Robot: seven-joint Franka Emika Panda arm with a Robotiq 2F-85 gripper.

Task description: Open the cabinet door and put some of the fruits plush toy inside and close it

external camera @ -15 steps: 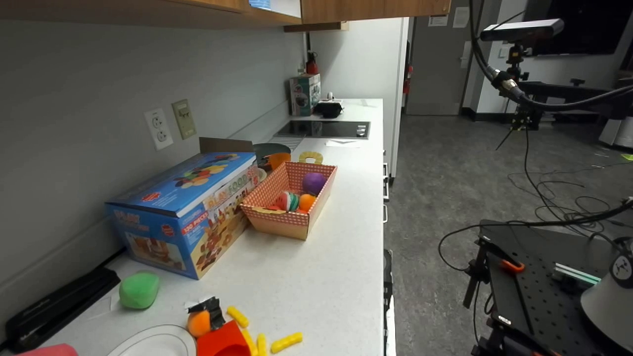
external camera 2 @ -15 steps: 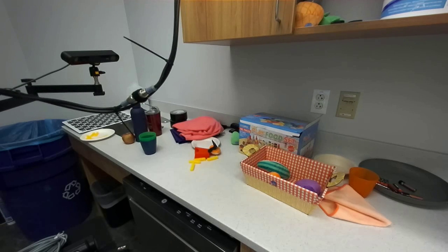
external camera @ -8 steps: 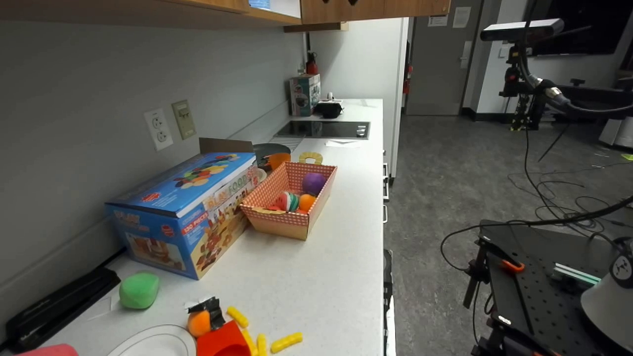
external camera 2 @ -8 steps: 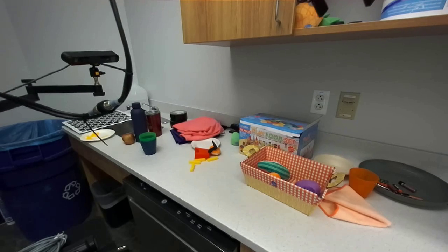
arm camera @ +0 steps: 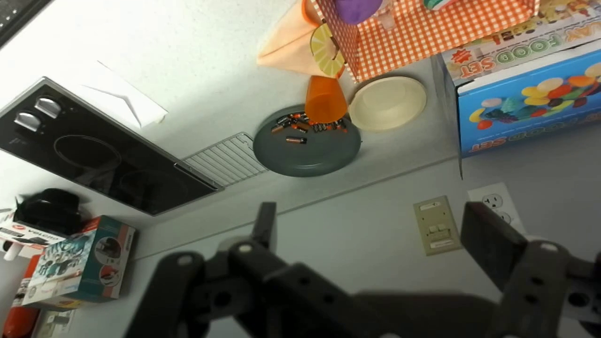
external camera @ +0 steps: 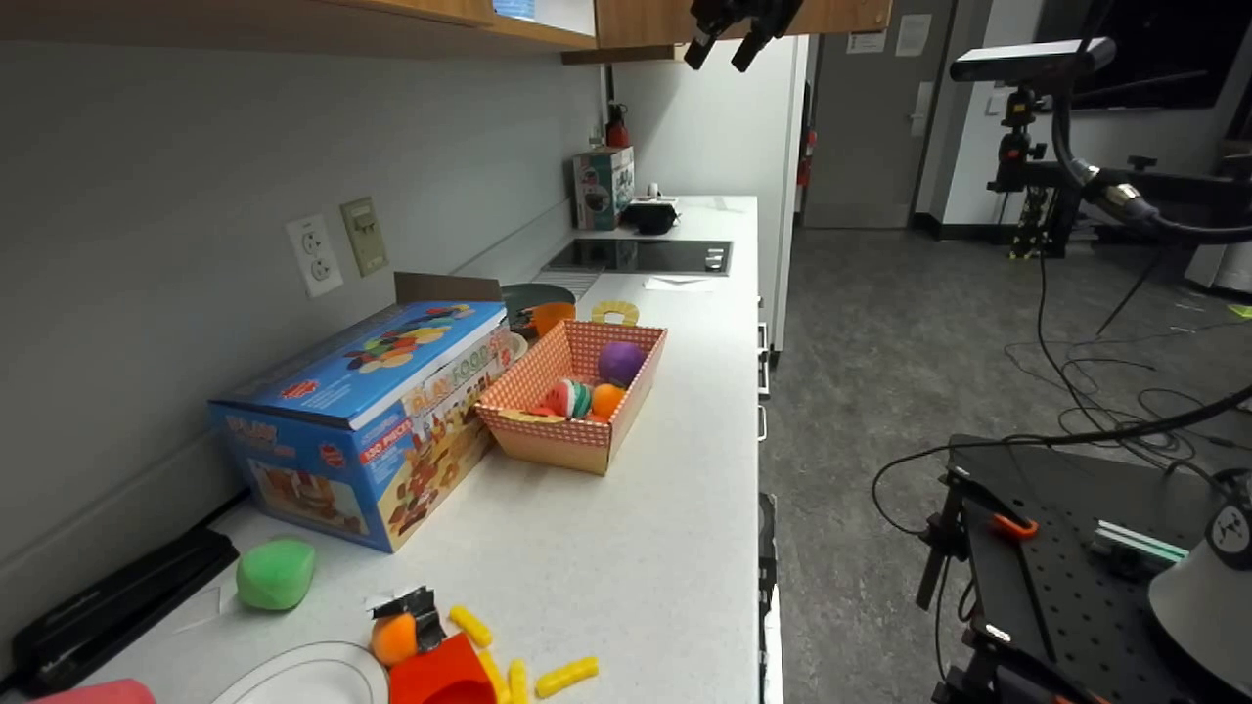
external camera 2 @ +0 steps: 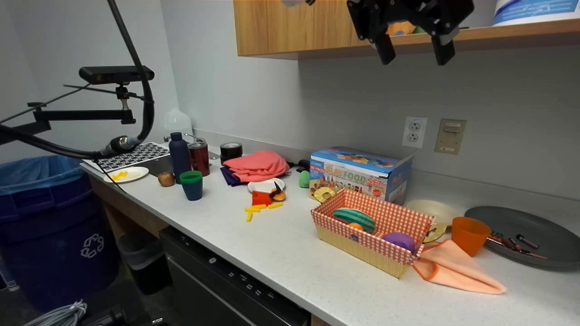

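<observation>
A tan wooden cabinet door panel (external camera: 831, 15) juts out from the wall cabinet; another panel (external camera 2: 294, 27) is closed. The open compartment shows part of an orange pineapple plush (external camera 2: 401, 28) on its shelf (external camera 2: 512, 32). A checked basket (external camera 2: 376, 256) on the counter holds a striped watermelon plush (external camera 2: 354, 217), an orange one (external camera: 607, 400) and a purple one (external camera 2: 398, 240), also partly in the wrist view (arm camera: 358, 9). My gripper (external camera 2: 414, 50) hangs open and empty at the shelf's front edge, high above the basket; its spread fingers show in the wrist view (arm camera: 371, 225).
A blue play food box (external camera 2: 353, 172) stands behind the basket. An orange cup (external camera 2: 471, 234), a dark plate (external camera 2: 534, 226) and a peach cloth (external camera 2: 457, 271) lie beside it. A green plush shape (external camera: 276, 574) and yellow sticks (external camera: 567, 677) are on the counter. A camera (external camera 2: 117, 74) stands on an arm.
My gripper has come down into both exterior views from above, now covering part of the pineapple plush and the closed panel's handle. The arm's cable has swung. The counter items have not moved.
</observation>
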